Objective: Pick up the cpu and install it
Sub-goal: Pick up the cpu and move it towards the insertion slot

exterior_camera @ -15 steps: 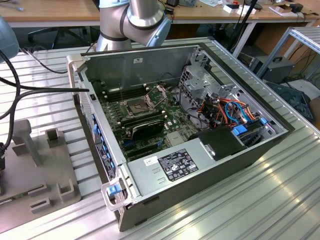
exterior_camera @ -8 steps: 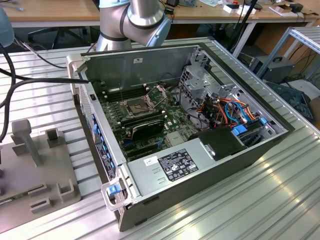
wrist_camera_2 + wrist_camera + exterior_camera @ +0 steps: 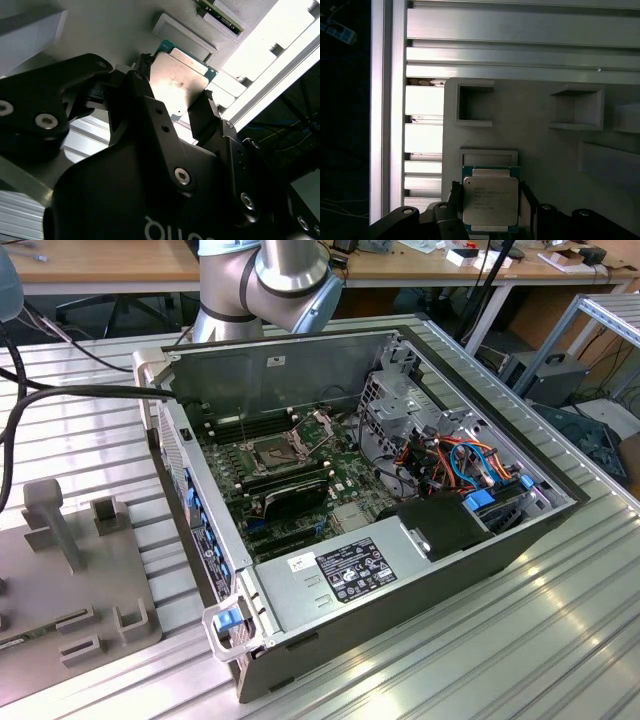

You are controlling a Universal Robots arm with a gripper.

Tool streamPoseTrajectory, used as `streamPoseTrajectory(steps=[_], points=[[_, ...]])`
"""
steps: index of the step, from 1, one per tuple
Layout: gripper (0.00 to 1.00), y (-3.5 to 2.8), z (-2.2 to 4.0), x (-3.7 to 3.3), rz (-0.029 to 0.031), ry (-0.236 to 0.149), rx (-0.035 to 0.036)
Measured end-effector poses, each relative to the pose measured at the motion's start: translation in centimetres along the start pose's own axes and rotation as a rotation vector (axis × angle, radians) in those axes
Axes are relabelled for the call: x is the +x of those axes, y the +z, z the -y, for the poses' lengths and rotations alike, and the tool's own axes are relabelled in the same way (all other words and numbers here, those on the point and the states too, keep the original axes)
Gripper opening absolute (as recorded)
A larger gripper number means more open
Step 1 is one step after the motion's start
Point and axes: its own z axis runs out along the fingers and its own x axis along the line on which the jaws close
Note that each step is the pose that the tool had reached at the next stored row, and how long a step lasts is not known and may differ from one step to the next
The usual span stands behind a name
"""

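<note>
Spotter: Cpu (image 3: 490, 199) first. It is held flat, metal top up, above the grey holder plate (image 3: 545, 150). Beyond one edge, a raised frame is showing on the plate.

Checker: Your pincer (image 3: 491, 201) is straddling it. The black fingers (image 3: 456, 200) are sitting flush on two opposite edges, so I am reading it as clamped on the cpu by its rim, with the top face left untouched.

Spotter: You are asking whether it is lifting clear of the plate; it is.

Checker: Further out, the plate is resting on the ribbed aluminium worktop (image 3: 520, 30). In the exterior view the computer case (image 3: 270, 375) is lying open on its side. Its dark socket (image 3: 273, 452) is facing up, making the board reachable from above.
</note>
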Motion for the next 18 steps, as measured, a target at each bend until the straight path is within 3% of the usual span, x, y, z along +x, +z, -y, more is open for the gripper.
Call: streamPoseTrajectory(steps=[11,18], points=[[0.55,-0.18,0.01,0.0,-0.0004,0.0,0.0002],[0.55,-0.68,0.02,0.0,-0.0004,0.0,0.0002]])
